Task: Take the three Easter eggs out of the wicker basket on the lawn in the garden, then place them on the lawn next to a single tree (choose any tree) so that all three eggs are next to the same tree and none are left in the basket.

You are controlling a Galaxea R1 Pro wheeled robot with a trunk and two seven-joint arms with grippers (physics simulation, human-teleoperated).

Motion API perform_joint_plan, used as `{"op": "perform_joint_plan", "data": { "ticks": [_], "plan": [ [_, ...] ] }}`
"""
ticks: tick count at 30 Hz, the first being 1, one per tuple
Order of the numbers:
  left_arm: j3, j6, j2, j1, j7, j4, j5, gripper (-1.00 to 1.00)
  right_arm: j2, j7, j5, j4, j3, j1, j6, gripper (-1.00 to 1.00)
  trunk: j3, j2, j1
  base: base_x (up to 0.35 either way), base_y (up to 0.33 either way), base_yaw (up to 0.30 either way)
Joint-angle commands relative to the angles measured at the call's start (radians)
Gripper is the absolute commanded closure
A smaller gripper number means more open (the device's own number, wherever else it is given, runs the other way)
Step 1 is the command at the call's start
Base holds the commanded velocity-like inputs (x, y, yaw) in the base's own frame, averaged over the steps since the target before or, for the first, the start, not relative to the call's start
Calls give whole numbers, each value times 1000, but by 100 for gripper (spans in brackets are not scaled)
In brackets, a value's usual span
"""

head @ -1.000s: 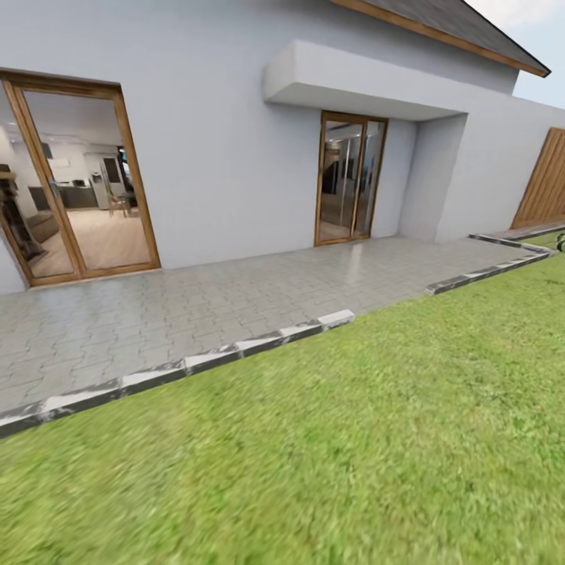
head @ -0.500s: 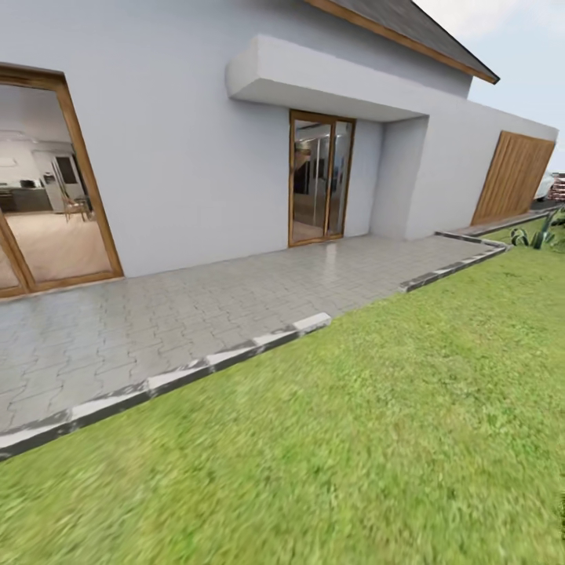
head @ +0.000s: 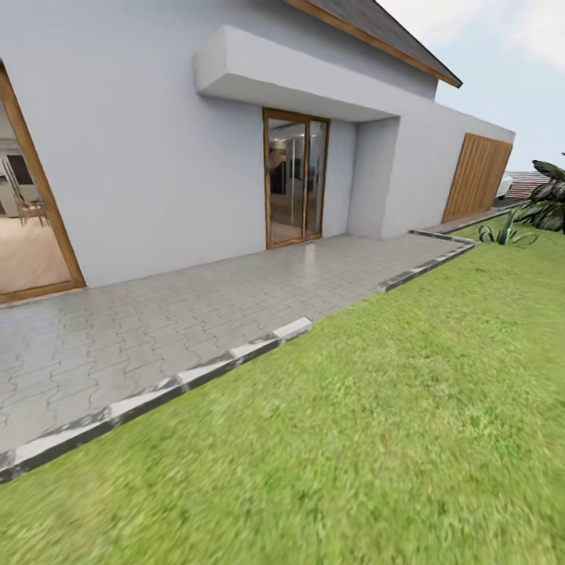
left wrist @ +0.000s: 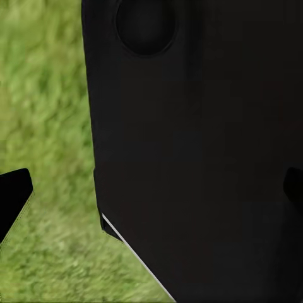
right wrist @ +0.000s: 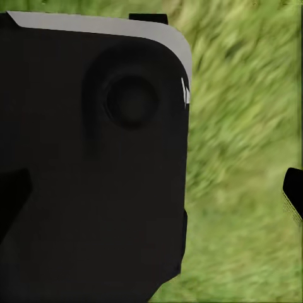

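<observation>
I am out in the garden, looking from my head camera across the lawn [head: 408,424], which spreads from 5 o'clock up toward 2 o'clock. A grey paved patio [head: 157,329] lies at 9 o'clock, edged by a pale stone kerb [head: 235,353] that runs on a slant between paving and grass. Behind it stands a white house wall [head: 165,165] with a wood-framed glass door [head: 294,179] at 12 o'clock and part of a larger doorway [head: 31,196] at the far 9 o'clock edge. At 2 o'clock there is a slatted wooden gate [head: 477,177] and some leafy plants [head: 541,205]. The wicker basket, the eggs and a suitable tree are somewhere beyond what I can see from here. In the left wrist view, the tips of my left hand [left wrist: 151,189] sit at the two side edges with dark robot body and grass between them, so it looks spread wide and empty. My right hand [right wrist: 151,189] looks the same, wide and holding nothing. I expect the eggs to be light, hard, smooth and prone to rolling, so I would grip each across its widest middle, gently.
</observation>
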Motion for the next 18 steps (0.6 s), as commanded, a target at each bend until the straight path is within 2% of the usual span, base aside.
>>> {"op": "perform_joint_plan", "data": {
  "ticks": [1,5,18],
  "plan": [
    [0,1,0,1,0,-3,0,-100,0,-1,1,1,0,-1,0,-100,-1,0,1,332,0,-34],
    [0,1,0,1,0,-2,0,-100,0,-1,1,1,-1,-1,-1,-100,-1,0,1,332,0,-173],
    [0,1,0,1,0,-2,-1,-100,0,-1,1,1,-1,-1,-2,-100,-1,0,1,332,0,-294]
  ]
}}
